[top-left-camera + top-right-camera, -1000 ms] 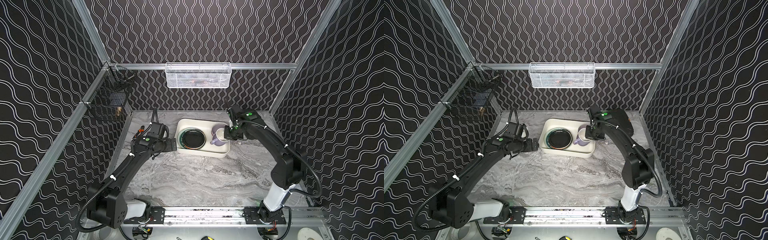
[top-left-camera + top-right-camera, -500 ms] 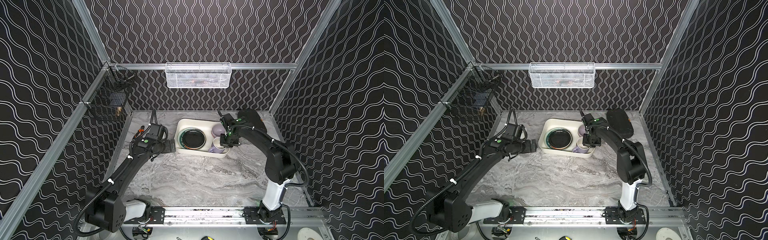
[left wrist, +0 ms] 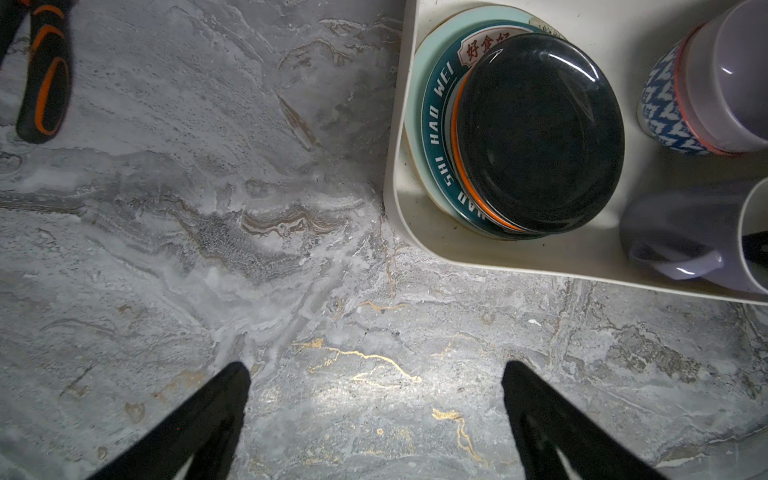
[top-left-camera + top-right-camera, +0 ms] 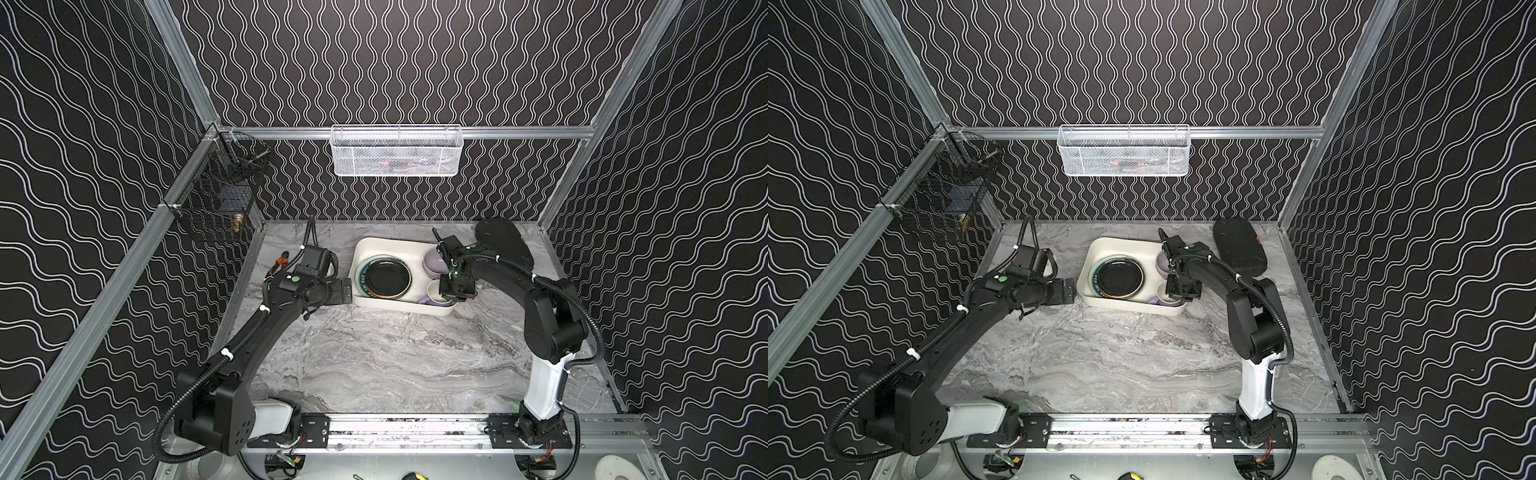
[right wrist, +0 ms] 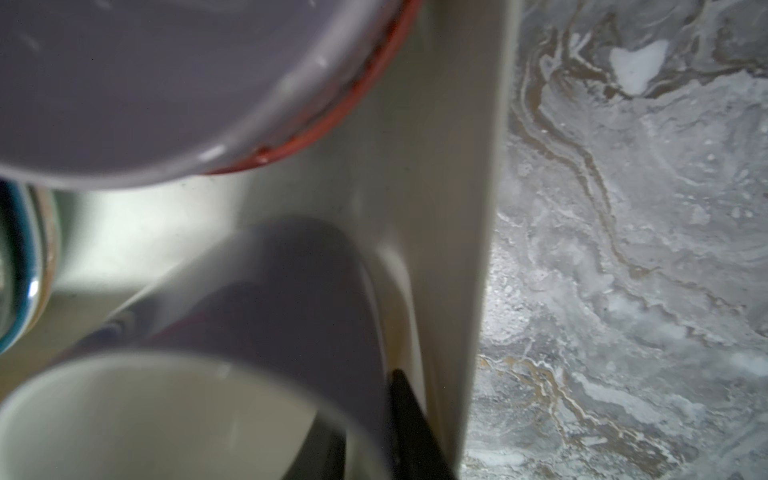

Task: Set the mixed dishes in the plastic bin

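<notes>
Currently the right claw [image 4: 452, 294] is down in the near right corner of the plastic bin [image 4: 374, 249], straddling the wall of the lavender mug [image 4: 434, 291]. In the right wrist view one finger [image 5: 409, 415] stands outside the mug, between it and the bin wall. The close-up is blurred, so whether the claw pinches the wall or stands clear cannot be told. The mug sits mouth up, handle toward the plate stack. Behind it is the lavender bowl [image 3: 731, 83], nested in a blue-patterned bowl [image 3: 660, 108]. The plate stack, black plate [image 3: 540, 133] on top, fills the bin's left half. The left claw [image 3: 376, 365] is spread wide over the bare surface [image 3: 208, 208], just beside the bin and holding nothing.
</notes>
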